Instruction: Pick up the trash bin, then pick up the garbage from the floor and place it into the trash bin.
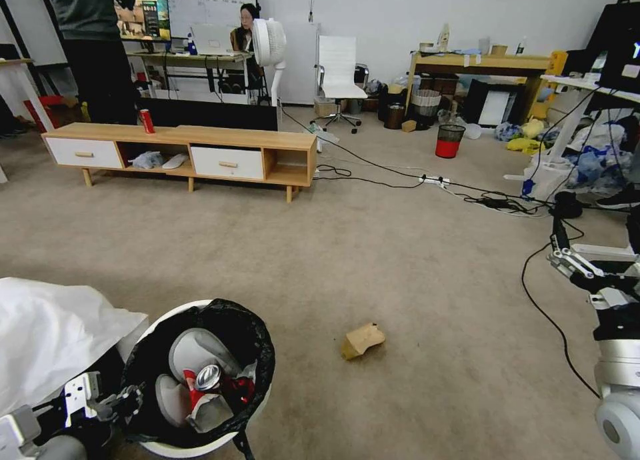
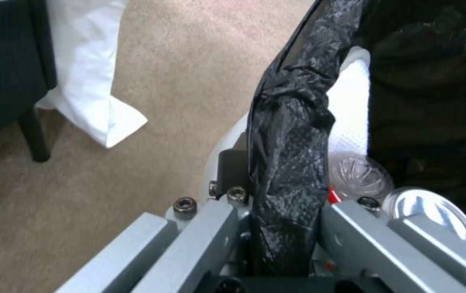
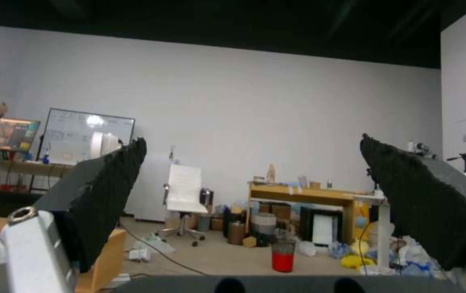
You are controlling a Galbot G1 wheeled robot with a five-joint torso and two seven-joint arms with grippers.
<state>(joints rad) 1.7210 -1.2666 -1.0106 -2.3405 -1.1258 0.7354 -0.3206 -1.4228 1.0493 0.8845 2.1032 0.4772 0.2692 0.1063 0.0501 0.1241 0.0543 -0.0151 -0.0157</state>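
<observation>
The left gripper [image 2: 276, 228] is clamped on the bag-wrapped rim of the trash bin [image 1: 175, 315], a round white plastic shell lined with crinkled black film, holding a crushed red can [image 1: 208, 378] just inward of that grip. The right gripper [image 3: 255, 195], fingers spread apart and empty, hangs well to the side of the crumpled brown paper bag [image 1: 363, 340] on the carpet. To do this well, it should probably descend straight over the stiff, creased paper and pinch a raised fold.

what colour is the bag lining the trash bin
Black, lining the white trash bin; clearest in the head view.
</observation>
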